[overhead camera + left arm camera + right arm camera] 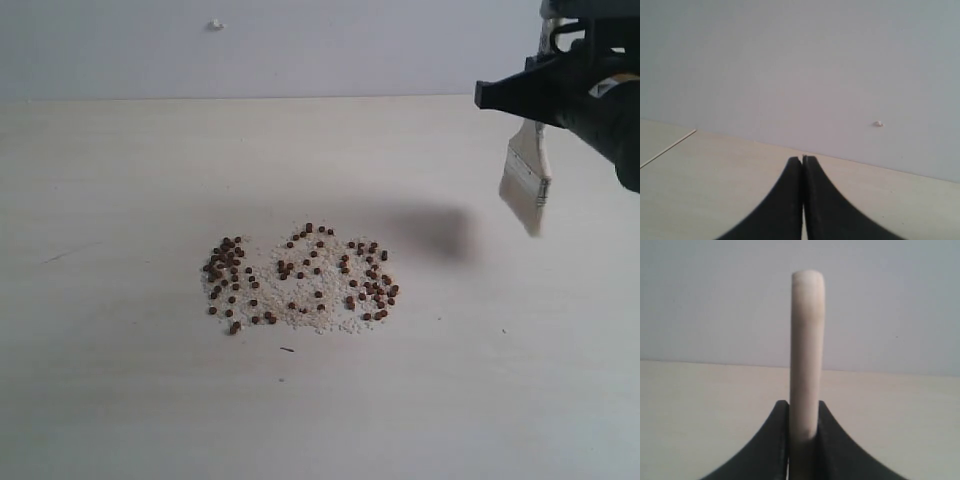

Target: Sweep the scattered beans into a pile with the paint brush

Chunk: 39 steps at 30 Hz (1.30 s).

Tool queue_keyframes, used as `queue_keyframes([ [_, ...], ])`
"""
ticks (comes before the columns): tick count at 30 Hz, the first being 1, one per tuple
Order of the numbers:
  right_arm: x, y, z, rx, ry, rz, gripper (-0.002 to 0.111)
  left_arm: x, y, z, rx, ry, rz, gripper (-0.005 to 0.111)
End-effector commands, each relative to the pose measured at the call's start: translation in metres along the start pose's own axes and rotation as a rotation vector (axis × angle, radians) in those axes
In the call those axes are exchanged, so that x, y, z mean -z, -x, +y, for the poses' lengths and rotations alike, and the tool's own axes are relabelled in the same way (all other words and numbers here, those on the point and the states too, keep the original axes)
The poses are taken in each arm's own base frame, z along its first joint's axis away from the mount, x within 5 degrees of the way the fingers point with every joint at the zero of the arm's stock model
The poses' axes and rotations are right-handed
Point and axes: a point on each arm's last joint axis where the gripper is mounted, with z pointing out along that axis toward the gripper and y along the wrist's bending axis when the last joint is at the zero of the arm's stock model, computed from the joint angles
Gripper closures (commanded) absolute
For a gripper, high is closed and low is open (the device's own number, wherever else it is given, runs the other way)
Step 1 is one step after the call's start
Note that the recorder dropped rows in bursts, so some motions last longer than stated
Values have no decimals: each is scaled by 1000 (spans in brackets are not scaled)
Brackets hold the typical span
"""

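Right gripper [535, 92] is holding the brush [526, 182] at the upper right, well above the table [120, 400]. Its jaws are pressing on the pale handle from both sides. The brush is hanging bristles down, slightly tilted, and casting a shadow [440, 230] on the table between itself and the beans [300, 280]. The beans are lying near the middle of the table in a wide, flat patch mixed with white crumbs [318, 315] — well apart from the bristles. The left gripper [803, 162] is hovering with its jaws pressed together — holding nothing, pointing at the wall [790, 60].
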Motion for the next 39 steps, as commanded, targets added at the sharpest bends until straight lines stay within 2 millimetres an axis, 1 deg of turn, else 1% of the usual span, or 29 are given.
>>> queue_keyframes([
  [1,17,-15,10,75,-12,-83,108,0,-1,1,6,7,-1,107],
  [4,31,-22,28,126,3,-129,108,0,-1,1,6,7,-1,107],
  [8,43,-30,51,180,-12,-85,108,0,-1,1,6,7,-1,107],
  [11,50,-36,64,220,-17,-62,108,0,-1,1,6,7,-1,107],
  [14,58,-41,78,211,7,-40,108,0,-1,1,6,7,-1,107],
  [17,61,-49,88,224,31,-24,108,0,-1,1,6,7,-1,107],
  [21,55,-55,101,244,52,-15,108,0,-1,1,6,7,-1,107],
  [24,43,-63,112,250,65,19,108,0,-1,1,6,7,-1,107],
  [28,30,-70,127,209,102,81,108,0,-1,1,6,7,-1,107],
  [33,21,-70,141,146,149,137,108,0,-1,1,6,7,-1,107],
  [37,18,-70,149,50,185,190,108,0,-1,1,6,7,-1,107],
  [39,18,-69,154,41,202,194,108,0,-1,1,6,7,-1,107],
])
